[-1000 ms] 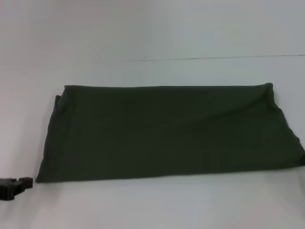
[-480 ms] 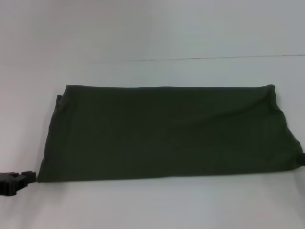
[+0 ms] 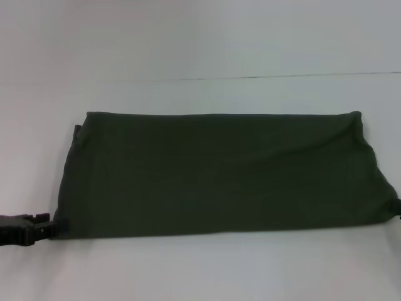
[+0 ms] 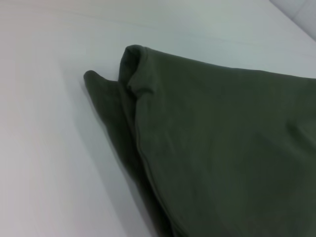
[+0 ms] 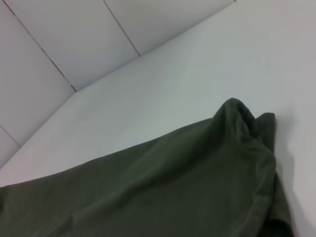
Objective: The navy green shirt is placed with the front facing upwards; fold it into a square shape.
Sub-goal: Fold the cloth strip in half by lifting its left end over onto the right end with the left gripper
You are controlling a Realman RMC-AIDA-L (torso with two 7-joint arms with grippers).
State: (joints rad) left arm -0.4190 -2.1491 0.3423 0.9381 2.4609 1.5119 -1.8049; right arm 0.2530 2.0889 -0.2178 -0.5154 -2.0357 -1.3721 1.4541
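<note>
Folded navy green shirt (image 3: 219, 172) on table (image 3: 200, 269), left hand (image 3: 39, 227) at near-left corner.

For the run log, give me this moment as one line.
navy green shirt: folded into wide band, flat on table | left claw: at its near-left corner | right claw: at right edge, barely visible
</note>
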